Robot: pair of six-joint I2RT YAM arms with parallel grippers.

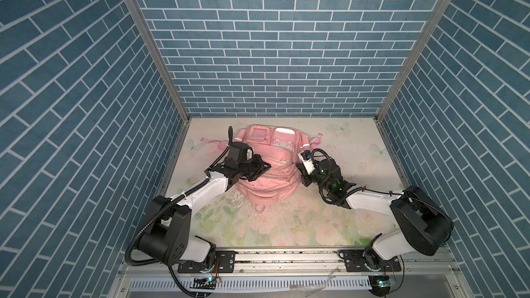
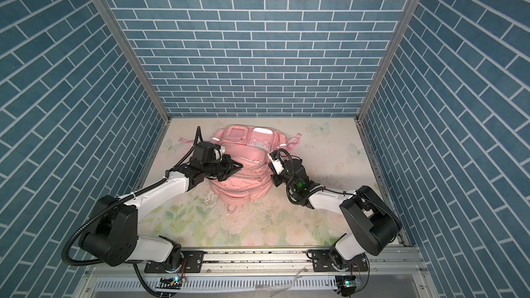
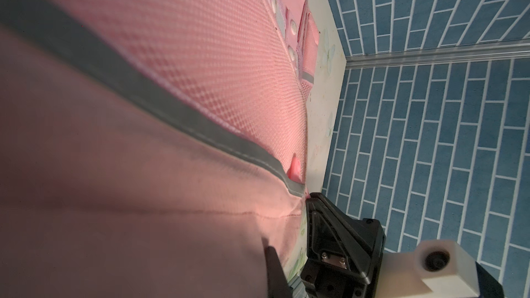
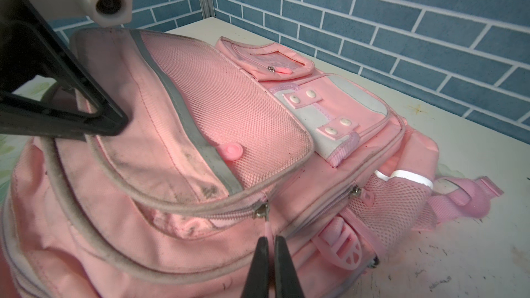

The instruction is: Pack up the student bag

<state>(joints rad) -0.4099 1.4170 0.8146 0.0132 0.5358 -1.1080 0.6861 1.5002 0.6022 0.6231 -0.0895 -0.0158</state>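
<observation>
While both arms reach in from the near rail, the floral worktop (image 1: pixel 350 150) spreads across the floor of the blue-brick booth. The pink student bag (image 1: pixel 275 150) lies on it toward the back wall, a little left of centre in both top views, face up. Its straps (image 1: pixel 208 141) trail out to either side at the far end.

From the right wrist view, the bag's front pocket (image 4: pixel 229 116), with its mesh panel and grey piping, gapes along its zip. The left end effector (image 1: pixel 267 165) comes over the bag from the left. Its black fingers (image 4: pixel 114 121) are pressed together on the rim of that pocket, with pink fabric caught between them in the left wrist view.

The right end effector (image 4: pixel 271 253) sits at the bag's right flank, its fingers all but touching. They pinch the thin pink zipper pull (image 4: pixel 267 229), which hangs from the metal slider (image 4: pixel 261 210) at the pocket's corner.
</observation>
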